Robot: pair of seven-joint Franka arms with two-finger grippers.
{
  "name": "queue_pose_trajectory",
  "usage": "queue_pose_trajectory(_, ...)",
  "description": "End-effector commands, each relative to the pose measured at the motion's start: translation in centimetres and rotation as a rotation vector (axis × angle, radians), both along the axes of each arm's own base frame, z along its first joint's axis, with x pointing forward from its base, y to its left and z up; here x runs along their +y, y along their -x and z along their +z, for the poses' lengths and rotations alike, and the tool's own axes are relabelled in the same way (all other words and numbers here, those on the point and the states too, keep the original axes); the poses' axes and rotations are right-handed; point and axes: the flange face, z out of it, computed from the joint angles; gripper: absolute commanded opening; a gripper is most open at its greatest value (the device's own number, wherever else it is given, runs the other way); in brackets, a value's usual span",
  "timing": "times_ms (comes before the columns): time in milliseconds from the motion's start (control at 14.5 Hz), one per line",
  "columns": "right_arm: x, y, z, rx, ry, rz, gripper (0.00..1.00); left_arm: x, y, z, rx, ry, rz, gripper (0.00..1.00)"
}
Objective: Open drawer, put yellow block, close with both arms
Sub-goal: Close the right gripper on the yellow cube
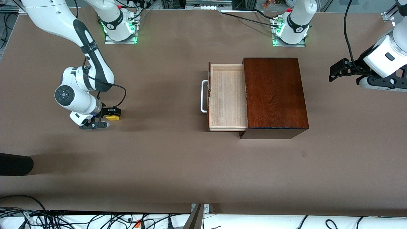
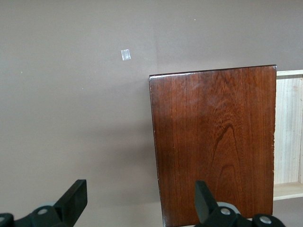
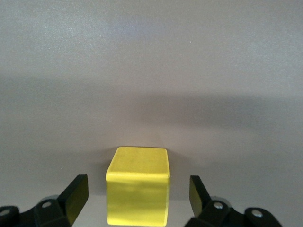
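The yellow block (image 1: 113,117) (image 3: 138,187) rests on the brown table toward the right arm's end. My right gripper (image 1: 112,114) (image 3: 137,191) is down at the table and open, one finger on each side of the block with a gap at both faces. The drawer (image 1: 227,95) (image 2: 289,127) is pulled out of the reddish-brown box (image 1: 275,92) (image 2: 215,137), its pale tray bare and its white handle (image 1: 203,96) facing the right arm's end. My left gripper (image 1: 335,70) (image 2: 140,189) hangs open in the air past the box's closed end, holding nothing.
A black rounded object (image 1: 16,163) juts in from the table's edge at the right arm's end, nearer the front camera than the block. A small tape mark (image 1: 304,154) (image 2: 125,54) lies on the table nearer the camera than the box. Cables (image 1: 63,219) run along the near edge.
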Motion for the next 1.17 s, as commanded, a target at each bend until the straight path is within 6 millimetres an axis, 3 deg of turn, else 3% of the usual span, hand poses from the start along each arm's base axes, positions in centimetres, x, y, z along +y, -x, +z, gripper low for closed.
queue_pose_trajectory(0, -0.1, 0.5, -0.1, -0.002, -0.004, -0.006, 0.77, 0.3, 0.6, 0.4, -0.009, -0.012, -0.025, 1.0)
queue_pose_trajectory(276, -0.1, 0.3, 0.1, -0.004, -0.005, 0.002, 0.43, 0.2, 0.5, 0.3, -0.011, -0.057, -0.051, 1.0)
queue_pose_trajectory(482, 0.0, -0.7, 1.8, -0.035, -0.01, 0.042, 0.19, 0.3, 0.6, 0.4, -0.008, -0.054, -0.049, 1.0)
queue_pose_trajectory(758, 1.8, -3.7, 8.0, -0.072, -0.024, 0.225, 0.19, 0.4, 0.5, 0.3, -0.006, -0.055, -0.035, 1.0)
queue_pose_trajectory(895, 4.0, -4.5, 10.3, -0.036, -0.039, 0.339, 0.19, 0.6, 0.5, 0.3, -0.006, -0.053, -0.04, 1.0)
queue_pose_trajectory(1102, 9.1, -3.9, 13.3, -0.069, -0.07, 0.436, 0.19, 0.5, 0.4, 0.6, -0.014, -0.051, -0.043, 1.0)
